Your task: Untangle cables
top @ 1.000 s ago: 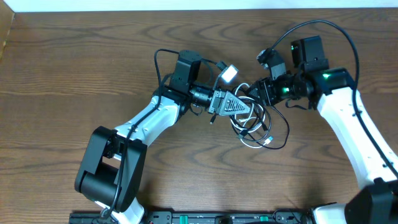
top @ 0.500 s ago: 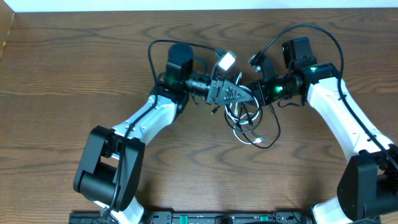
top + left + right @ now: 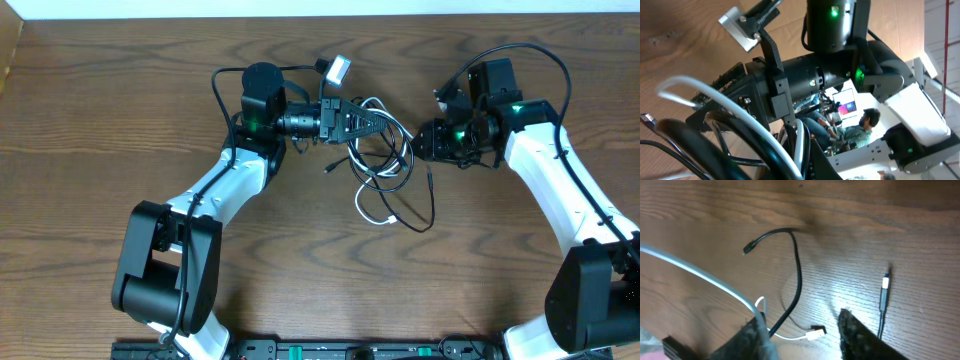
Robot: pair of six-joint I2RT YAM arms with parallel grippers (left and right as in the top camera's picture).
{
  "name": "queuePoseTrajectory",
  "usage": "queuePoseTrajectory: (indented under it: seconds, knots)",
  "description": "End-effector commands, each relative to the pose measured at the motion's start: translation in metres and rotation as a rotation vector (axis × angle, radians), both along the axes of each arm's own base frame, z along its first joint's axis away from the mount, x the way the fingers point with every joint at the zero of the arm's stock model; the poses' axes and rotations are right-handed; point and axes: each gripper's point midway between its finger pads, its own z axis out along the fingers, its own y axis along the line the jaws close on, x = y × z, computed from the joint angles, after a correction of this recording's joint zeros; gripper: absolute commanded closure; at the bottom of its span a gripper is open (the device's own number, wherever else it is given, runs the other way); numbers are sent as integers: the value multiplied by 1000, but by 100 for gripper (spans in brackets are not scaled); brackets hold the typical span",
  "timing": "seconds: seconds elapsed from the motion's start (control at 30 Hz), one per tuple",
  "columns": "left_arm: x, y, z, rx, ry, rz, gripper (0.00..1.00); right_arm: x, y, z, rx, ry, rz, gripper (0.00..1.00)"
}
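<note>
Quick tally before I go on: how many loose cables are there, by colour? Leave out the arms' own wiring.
White cable: 1
Black cable: 1
Total: 2

The cables hang from the left gripper between left arm and right arm
</note>
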Motion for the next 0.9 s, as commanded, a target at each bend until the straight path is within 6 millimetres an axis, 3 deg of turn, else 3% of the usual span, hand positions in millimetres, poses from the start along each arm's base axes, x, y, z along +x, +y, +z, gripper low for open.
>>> queuePoseTrajectory:
  seconds: [0.0, 0.07, 0.17, 0.27, 0.33, 0.5, 0.87]
  knots:
    - [8, 2, 3, 0, 30, 31, 93, 6, 4, 30, 40, -79, 16, 51]
    - [14, 5, 3, 1, 30, 60, 92, 4, 10, 58, 114, -160, 87, 47]
    - [26, 10, 2, 2, 30, 124, 93, 8, 2, 100, 158, -295, 91, 40]
    - [30, 10, 2, 3, 31, 145, 93, 9, -3, 118, 162, -365, 85, 40]
    - [34, 10, -1, 12, 66, 169, 92, 9, 4, 128, 175, -417, 129, 39]
    - [36, 10, -8, 30, 121, 190, 92, 8, 22, 124, 172, -446, 212, 40]
    - [38, 10, -8, 29, 171, 198, 93, 23, 48, 75, 145, -359, 258, 50]
